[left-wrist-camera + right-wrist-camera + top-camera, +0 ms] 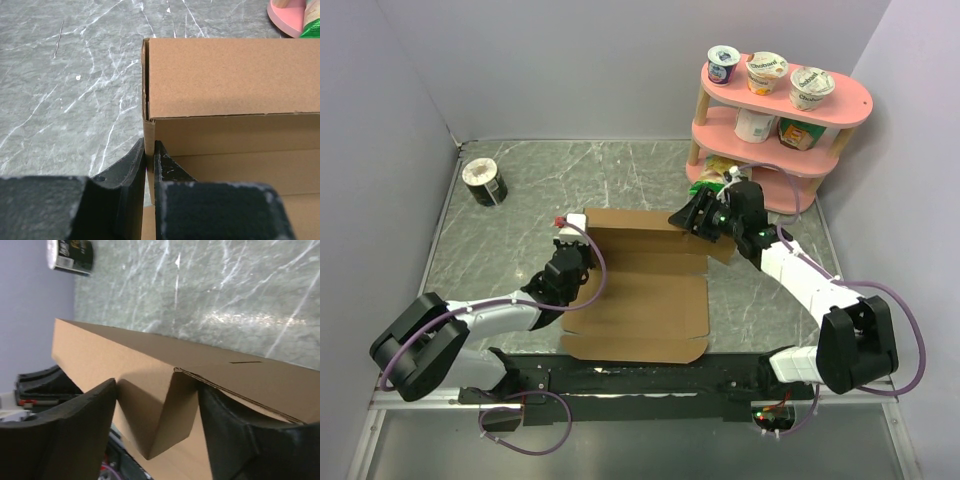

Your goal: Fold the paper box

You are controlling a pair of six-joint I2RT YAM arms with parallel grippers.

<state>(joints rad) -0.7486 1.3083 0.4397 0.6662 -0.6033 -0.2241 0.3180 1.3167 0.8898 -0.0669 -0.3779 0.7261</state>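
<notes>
The paper box (pixel 640 300) is plain brown cardboard in the middle of the table, its base flat and its far wall (pixel 230 75) standing upright. My left gripper (pixel 582 240) is at the far left corner, and in the left wrist view its fingers (pixel 149 156) are shut on the thin left side wall. My right gripper (pixel 695 222) is at the far right corner. In the right wrist view it (pixel 157 390) stands open, its wide-apart fingers straddling a folded corner flap (pixel 175 415) beneath the far wall's top edge (pixel 125 347).
A pink three-tier shelf (pixel 785 110) with yogurt cups and cartons stands at the back right, with a green packet (pixel 715 175) at its foot close to the right gripper. A dark can (pixel 483 182) lies at the back left. Purple walls close in the table.
</notes>
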